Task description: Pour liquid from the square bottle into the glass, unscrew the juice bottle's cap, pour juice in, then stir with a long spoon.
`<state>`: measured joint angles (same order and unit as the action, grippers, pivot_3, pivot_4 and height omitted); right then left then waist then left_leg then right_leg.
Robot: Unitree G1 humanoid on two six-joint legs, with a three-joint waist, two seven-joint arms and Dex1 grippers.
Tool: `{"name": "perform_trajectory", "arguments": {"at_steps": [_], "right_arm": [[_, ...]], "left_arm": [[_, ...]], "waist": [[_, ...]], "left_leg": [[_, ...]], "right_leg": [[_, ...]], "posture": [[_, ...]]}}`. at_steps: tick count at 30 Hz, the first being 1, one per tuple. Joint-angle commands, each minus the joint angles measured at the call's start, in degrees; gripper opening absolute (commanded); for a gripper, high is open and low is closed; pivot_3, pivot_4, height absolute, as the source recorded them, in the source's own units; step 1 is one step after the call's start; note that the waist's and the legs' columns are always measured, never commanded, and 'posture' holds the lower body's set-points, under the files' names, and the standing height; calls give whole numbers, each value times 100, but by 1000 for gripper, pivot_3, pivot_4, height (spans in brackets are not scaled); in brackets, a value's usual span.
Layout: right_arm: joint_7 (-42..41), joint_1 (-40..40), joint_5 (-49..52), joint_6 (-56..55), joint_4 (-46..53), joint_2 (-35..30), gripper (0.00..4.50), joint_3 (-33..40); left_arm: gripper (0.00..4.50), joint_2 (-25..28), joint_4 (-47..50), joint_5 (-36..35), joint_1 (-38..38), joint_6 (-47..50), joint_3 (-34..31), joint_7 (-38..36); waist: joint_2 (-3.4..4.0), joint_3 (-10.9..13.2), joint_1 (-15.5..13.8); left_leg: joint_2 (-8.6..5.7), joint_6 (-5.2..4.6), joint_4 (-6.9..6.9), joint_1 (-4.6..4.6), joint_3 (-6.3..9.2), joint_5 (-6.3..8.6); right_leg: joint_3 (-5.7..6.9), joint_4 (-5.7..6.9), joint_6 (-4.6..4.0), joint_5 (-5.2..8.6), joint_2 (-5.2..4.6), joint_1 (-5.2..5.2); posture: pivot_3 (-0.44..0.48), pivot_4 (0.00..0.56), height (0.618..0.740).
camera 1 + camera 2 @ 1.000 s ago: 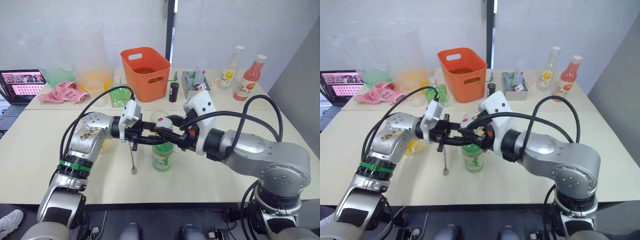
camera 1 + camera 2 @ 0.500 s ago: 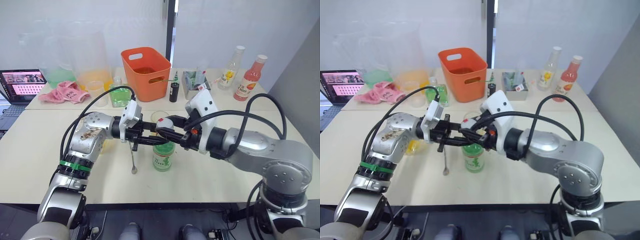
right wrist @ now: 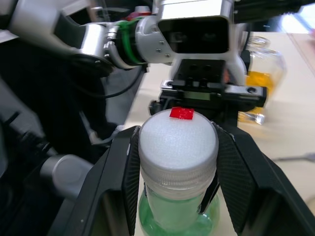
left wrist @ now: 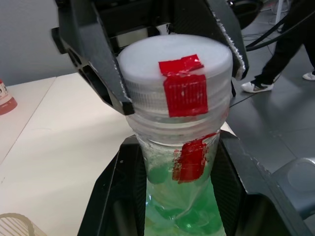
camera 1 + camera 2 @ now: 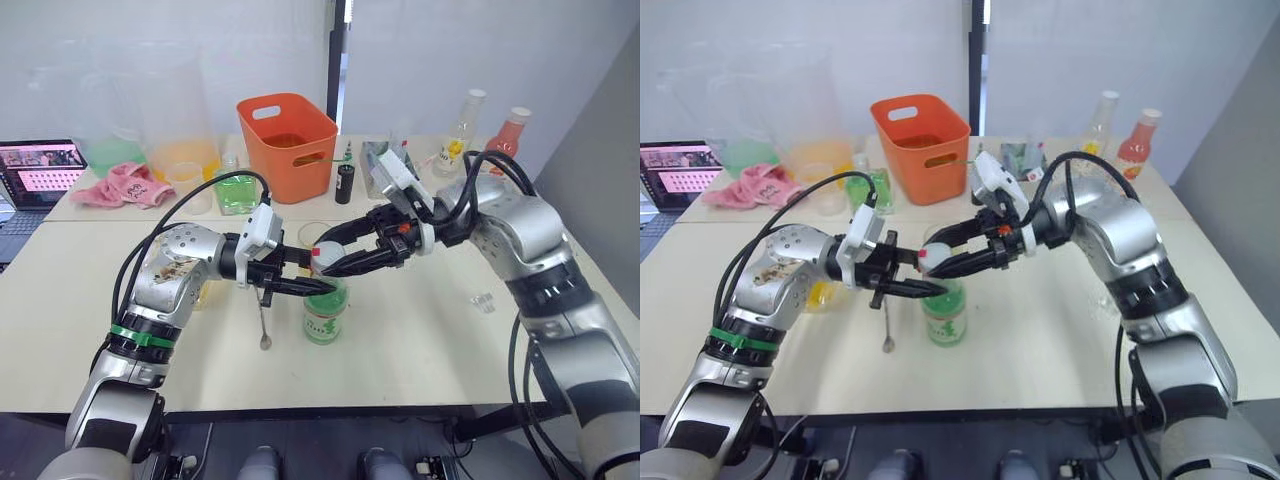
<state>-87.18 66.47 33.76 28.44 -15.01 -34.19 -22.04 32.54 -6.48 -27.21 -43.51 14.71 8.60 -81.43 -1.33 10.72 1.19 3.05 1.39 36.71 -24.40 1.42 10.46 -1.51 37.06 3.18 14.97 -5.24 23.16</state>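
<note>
Clear plastic juice bottle with green liquid and green label (image 5: 324, 308) stands upright near the table's middle, close to the near edge. White ribbed screw cap (image 3: 177, 142) carries a red tape mark on top; a second strip sits on the neck.

Left gripper (image 4: 179, 162) is clamped on the neck just under the cap, one black finger either side. Right gripper (image 3: 177, 164) is closed on the cap itself, fingers against its ribbed sides.

Judgement: thin-walled plastic, part full, so light and likely to buckle if squeezed at the body; the stiff neck is the sounder hold. The ribs should give grip for turning; the smooth wall below would likely slip.

Long metal spoon (image 5: 264, 320) lies on the cream table (image 5: 420, 345) just left of the bottle. Clear drinking glass (image 5: 313, 234) stands just beyond. Orange plastic bin (image 5: 289, 143) sits farther back.
</note>
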Motion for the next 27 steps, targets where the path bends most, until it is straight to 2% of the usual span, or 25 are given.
{"name": "perform_trajectory", "arguments": {"at_steps": [1, 10, 21, 27], "right_arm": [[-532, 309, 20, -511, -400, 82, 1677, -623], [-532, 858, 389, -1255, -1374, 145, 1677, -1529], [-532, 1164, 1402, -1824, -1512, -323, 1677, -2700], [-532, 1199, 1684, -1905, -1753, -260, 1677, -2593]], "left_arm": [[1383, 168, 28, 182, 88, 123, -92, 180], [1383, 198, 63, 181, 116, 164, -145, 249], [1383, 213, 98, 173, 159, 204, -177, 284], [1383, 260, 204, 150, 216, 260, -195, 328]], "waist": [[0, 0, -2], [1, 0, 56], [1, 0, 70], [1, 0, 62]], "left_leg": [[0, 0, -1, 0, 1, 0], [2, 0, -6, 11, 0, 0], [2, 0, -6, 12, 1, 0], [1, 0, -6, 12, 1, 0]], "right_leg": [[0, 3, 0, 0, 1, 0], [-2, 6, -2, 0, 4, -1], [-3, 9, -2, 0, 2, -2], [-3, 9, -2, 0, 2, -3]], "posture": [[0, 150, 739], [0, 150, 739], [0, 150, 739], [0, 150, 739]]}}
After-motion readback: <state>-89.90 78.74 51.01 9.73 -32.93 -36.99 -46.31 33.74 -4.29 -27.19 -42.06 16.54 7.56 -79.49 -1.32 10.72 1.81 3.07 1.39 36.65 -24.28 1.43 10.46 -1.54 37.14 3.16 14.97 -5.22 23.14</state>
